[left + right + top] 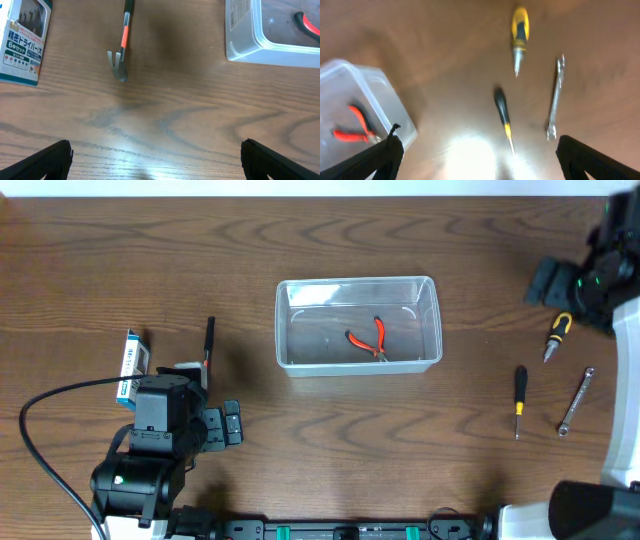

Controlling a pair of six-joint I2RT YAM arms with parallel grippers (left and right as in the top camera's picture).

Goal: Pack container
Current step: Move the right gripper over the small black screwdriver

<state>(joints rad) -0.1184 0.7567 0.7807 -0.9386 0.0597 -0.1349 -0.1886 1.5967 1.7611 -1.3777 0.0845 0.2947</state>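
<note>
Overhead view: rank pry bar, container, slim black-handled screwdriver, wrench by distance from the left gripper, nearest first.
1. pry bar: just beyond the left gripper, left side.
2. container: table centre.
3. slim black-handled screwdriver: right side.
4. wrench: far right.

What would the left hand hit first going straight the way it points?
Likely the orange-banded pry tool, lying slightly left of centre ahead of the left hand, with only bare table between; depth is unclear.

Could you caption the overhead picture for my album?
Clear container, red-handled pliers inside, mid-table; wrench, black screwdriver and yellow screwdriver lie right of it, pry tool and blue-and-white box left.
</note>
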